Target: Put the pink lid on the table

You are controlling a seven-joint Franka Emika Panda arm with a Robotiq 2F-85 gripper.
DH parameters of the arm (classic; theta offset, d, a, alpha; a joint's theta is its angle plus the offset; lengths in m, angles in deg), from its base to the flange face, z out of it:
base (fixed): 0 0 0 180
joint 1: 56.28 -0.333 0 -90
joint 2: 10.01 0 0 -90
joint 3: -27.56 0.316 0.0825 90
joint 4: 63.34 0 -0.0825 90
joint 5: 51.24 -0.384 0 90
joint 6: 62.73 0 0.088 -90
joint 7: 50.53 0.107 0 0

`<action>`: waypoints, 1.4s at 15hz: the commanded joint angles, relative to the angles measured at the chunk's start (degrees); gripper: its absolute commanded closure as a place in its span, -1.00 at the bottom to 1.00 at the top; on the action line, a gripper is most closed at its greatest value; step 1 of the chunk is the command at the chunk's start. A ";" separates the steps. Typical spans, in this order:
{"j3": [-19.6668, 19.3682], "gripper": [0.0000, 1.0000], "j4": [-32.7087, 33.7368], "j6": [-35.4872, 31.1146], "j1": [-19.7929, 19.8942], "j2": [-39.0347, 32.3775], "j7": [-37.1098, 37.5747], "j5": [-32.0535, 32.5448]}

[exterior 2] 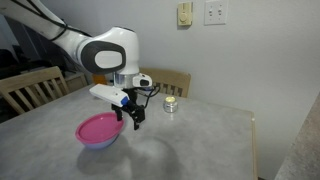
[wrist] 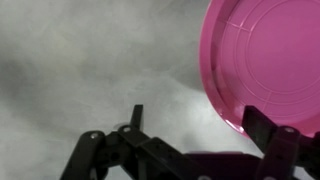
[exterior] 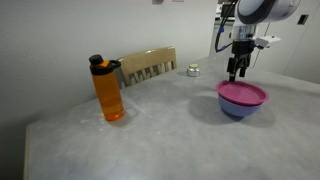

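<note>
The pink lid [exterior: 242, 93] lies tilted on top of the blue-purple bowl [exterior: 238, 108] on the light grey table [exterior: 160, 130]. In both exterior views my gripper [exterior: 236, 74] hangs just above the lid's far edge; it also shows over the lid [exterior 2: 98, 127] from the other side [exterior 2: 133, 122]. In the wrist view the lid [wrist: 268, 55] fills the upper right. My gripper [wrist: 196, 125] is open and empty, with one finger at the lid's rim and the other over bare table.
An orange bottle with a black cap [exterior: 108, 90] stands on the table. A wooden chair [exterior: 148, 65] is behind the table. A small glass jar [exterior: 192, 70] sits near the far edge; it also shows in an exterior view [exterior 2: 170, 104].
</note>
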 commanded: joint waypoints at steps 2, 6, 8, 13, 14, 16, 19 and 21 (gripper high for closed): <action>2.89 -1.00 0.22 -3.92 2.80 -0.74 -6.58 -0.82; 4.65 -1.00 -0.18 -6.46 3.93 -0.47 -11.26 -0.88; 5.00 -1.00 -0.49 -7.41 3.79 -0.51 -14.82 1.38; 5.20 -1.00 -2.77 -9.97 3.55 -0.17 -22.52 6.41; 5.24 -1.00 -3.19 -10.54 3.63 -0.08 -23.69 6.82; 5.21 -1.00 -4.09 -11.78 3.72 0.16 -25.25 7.07; 5.34 -1.00 -4.78 -12.93 3.99 0.55 -26.87 6.47; 5.34 -1.00 -4.52 -12.49 4.11 0.82 -27.23 6.18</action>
